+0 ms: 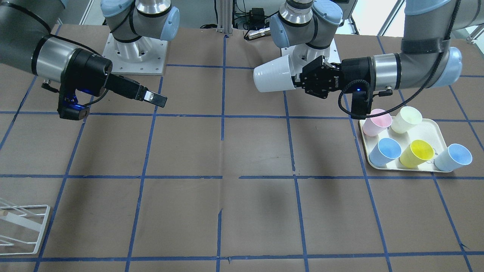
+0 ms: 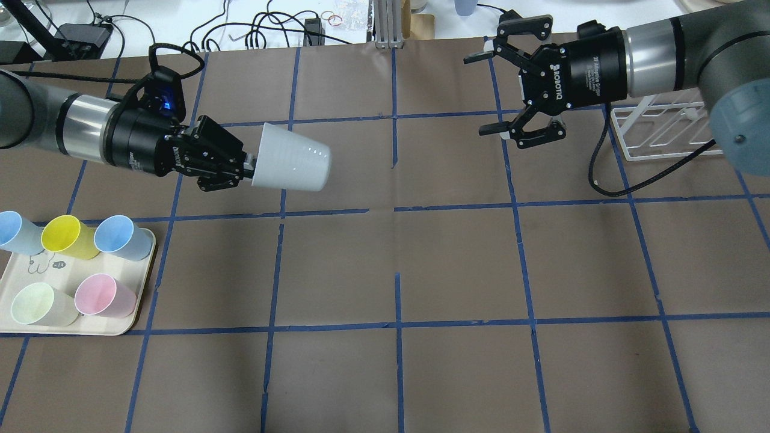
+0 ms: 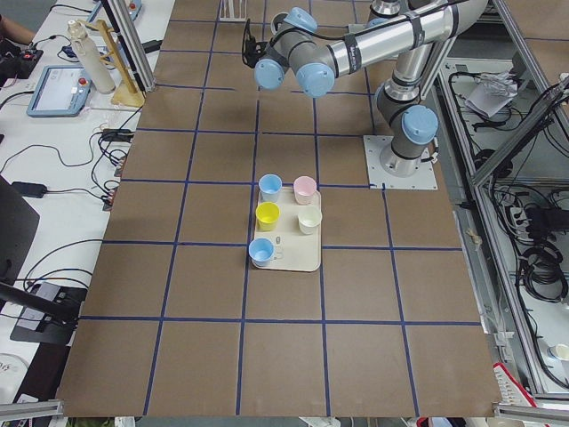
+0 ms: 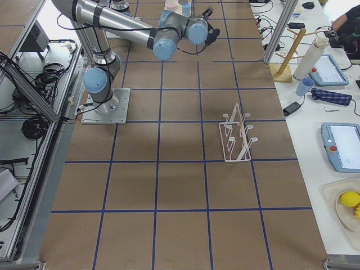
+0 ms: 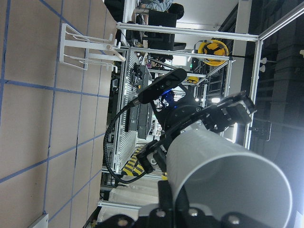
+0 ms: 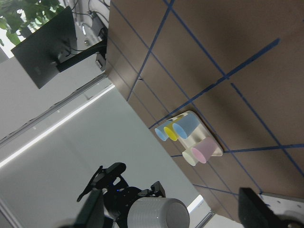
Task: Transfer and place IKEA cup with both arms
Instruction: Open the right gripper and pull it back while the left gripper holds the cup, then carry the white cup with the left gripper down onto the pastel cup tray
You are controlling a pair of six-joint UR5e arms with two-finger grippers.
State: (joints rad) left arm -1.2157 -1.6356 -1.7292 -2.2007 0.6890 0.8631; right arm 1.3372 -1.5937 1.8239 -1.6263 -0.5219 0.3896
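Note:
The pale grey IKEA cup (image 2: 292, 164) is held on its side above the table, its base pointing toward the table's middle. My left gripper (image 2: 249, 165) is shut on its rim; it also shows in the front view (image 1: 297, 81) with the cup (image 1: 273, 77). My right gripper (image 2: 481, 94) is open and empty, facing the cup across a gap of about one grid square. In the front view it (image 1: 157, 99) shows edge-on. The left wrist view shows the cup (image 5: 223, 171) close up, and the right wrist view shows the cup's base (image 6: 153, 213) between its open fingers.
A cream tray (image 2: 114, 328) on my left holds several coloured cups: pink (image 2: 102, 296), cream-yellow (image 2: 39, 304), yellow (image 2: 66, 236) and blue (image 2: 120, 236). Another pale blue cup (image 2: 15, 231) is at its edge. A white wire rack (image 2: 662, 129) stands on my right.

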